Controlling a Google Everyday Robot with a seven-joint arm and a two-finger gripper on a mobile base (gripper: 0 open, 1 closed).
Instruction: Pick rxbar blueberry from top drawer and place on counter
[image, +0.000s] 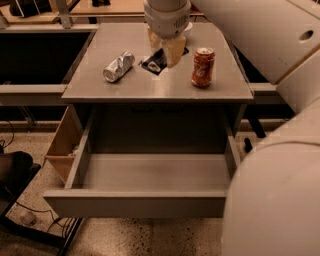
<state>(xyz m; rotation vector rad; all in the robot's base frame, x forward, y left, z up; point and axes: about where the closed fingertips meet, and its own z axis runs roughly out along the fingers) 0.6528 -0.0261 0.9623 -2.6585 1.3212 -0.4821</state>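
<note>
So the claw (164, 50) is up over the back of the worktop (150, 85), fingers pinched on the dark snack bar (152, 62). The bar is tilted a bit, but I can't tell if it's actually touching the surface. A crushed silver can (119, 66) lies to its left and a red can (202, 66) stands upright to its right. The drawer (135, 205) below is pulled wide open, with a wooden box (62, 147) by its left side.

Dim warm light; faint sheen on counter (150, 86) beneath gripper (163, 54).
</note>
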